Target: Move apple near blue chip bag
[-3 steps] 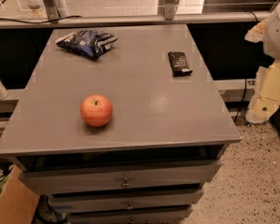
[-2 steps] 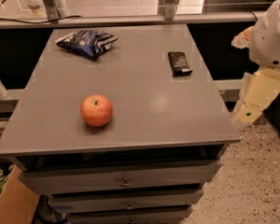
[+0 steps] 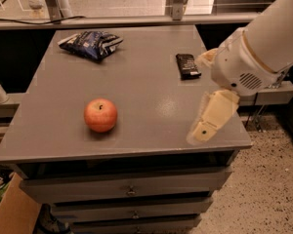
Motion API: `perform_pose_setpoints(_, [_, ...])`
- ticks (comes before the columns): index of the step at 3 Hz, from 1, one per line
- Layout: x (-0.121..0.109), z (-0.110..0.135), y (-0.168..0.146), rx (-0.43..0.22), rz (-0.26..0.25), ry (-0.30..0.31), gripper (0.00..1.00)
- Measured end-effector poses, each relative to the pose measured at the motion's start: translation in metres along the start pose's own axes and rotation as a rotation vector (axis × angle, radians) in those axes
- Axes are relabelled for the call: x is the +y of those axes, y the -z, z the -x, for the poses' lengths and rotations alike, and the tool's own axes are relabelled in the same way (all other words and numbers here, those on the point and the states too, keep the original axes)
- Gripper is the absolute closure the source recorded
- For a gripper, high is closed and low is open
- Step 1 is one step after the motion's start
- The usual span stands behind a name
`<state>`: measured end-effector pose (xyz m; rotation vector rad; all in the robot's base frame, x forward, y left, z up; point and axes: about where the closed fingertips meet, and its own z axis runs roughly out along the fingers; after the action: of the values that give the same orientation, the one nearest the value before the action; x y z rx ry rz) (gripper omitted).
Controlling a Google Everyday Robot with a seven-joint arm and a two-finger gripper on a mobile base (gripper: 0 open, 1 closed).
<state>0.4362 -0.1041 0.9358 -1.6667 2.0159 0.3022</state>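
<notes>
The apple [image 3: 100,114], round and red-orange with a dark stem dimple, sits on the grey table [image 3: 146,82] at the front left. The blue chip bag [image 3: 91,44], crumpled dark blue foil with white markings, lies flat at the table's far left corner, well apart from the apple. My gripper [image 3: 200,95] hangs over the table's right front edge, far to the right of the apple. It is open and empty, with one cream finger [image 3: 211,117] pointing down and the other [image 3: 206,57] higher up.
A small black rectangular packet [image 3: 187,65] lies at the table's right side, just behind the gripper. Drawers [image 3: 129,189] run below the tabletop. A cardboard box [image 3: 7,211] stands on the floor at the lower left. A rail and posts [image 3: 53,1] run behind the table.
My arm has swung in from the right edge of the view, and the gripper now reaches over the table's right front corner. The apple, bag and packet have not moved.
</notes>
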Motion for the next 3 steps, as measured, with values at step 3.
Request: perform_pose_setpoints(3, [0.0292, 0.0520, -0.0348, -0.182, 0.037, 0.000, 0.00])
